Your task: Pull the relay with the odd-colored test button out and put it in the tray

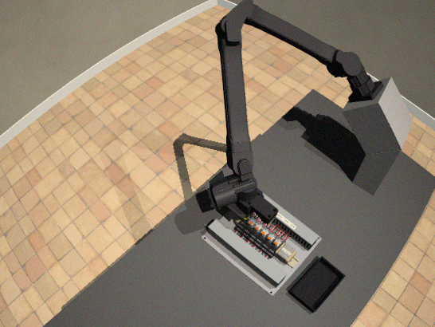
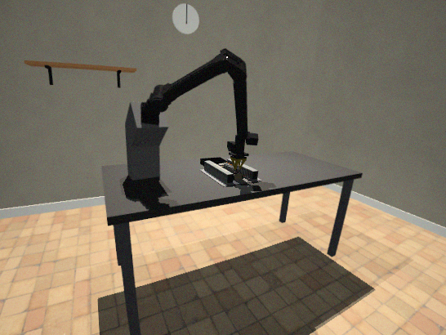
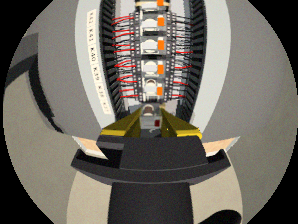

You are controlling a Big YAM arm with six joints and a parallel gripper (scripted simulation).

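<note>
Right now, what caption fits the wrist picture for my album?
Gripper shut on the red-button relay, with five orange-button relays lined up ahead.

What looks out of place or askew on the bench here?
Nothing stands out. The black tray sits open side up beside the grey relay panel, and the gripper is closed on the red-button relay at the row's end.

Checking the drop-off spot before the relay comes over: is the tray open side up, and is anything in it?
Open side up and empty: the tray shows only its raised rim and dark floor.
</note>
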